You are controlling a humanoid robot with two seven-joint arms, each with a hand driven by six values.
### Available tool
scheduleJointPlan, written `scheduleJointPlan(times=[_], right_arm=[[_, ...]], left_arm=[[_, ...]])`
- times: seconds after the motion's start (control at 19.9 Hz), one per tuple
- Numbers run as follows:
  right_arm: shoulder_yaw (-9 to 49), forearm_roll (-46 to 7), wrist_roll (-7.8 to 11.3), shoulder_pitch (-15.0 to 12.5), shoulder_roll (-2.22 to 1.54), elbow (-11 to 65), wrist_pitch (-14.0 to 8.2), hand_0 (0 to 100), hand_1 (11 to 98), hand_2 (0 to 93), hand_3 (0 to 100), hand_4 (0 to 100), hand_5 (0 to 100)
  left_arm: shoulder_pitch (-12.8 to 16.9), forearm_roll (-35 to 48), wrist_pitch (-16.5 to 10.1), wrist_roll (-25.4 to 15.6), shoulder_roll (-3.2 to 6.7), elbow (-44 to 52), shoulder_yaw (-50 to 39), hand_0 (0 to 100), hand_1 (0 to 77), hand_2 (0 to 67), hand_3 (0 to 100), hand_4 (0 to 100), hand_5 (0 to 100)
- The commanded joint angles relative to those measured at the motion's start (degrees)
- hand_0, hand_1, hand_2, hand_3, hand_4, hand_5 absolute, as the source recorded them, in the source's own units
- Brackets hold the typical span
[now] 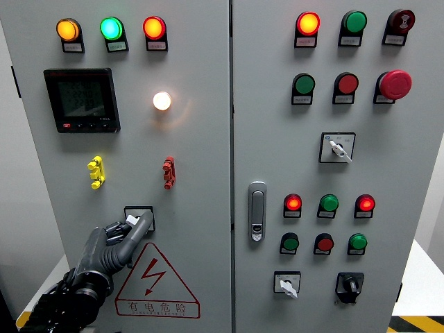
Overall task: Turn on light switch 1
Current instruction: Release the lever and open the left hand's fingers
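We face a grey cabinet [201, 166] with two doors, and everything sits mounted on them. The left door carries three lit lamps [111, 28], a dark meter [81, 100], a glowing white light [161, 100], a yellow clip [96, 172], a red clip [168, 172] and a warning triangle [154, 281]. The right door carries a handle [257, 211], round buttons and rotary switches.

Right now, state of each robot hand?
Left robot hand: fingers closed on the switch's white knob, gripping it.
Right robot hand: not in view.
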Motion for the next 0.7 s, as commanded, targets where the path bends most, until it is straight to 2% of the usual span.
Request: scheduleJointPlan(times=[0.0, 0.65], right_arm=[[0.0, 0.0, -0.04, 0.0, 0.00, 0.0, 0.0, 0, 22.5, 0.0, 11, 23, 15], [0.0, 0.0, 0.05, 0.0, 0.00, 0.0, 0.0, 0, 22.5, 0.0, 11, 23, 15]], left_arm=[[0.1, 0.0, 0.1, -0.1, 0.17, -0.1, 0.0, 0, 53.4, 49.4, 100, 100, 91], [1.0, -0.1, 0.8, -0.3, 0.26, -0.6, 0.0, 0, 54.0, 51.1, 100, 100, 92]])
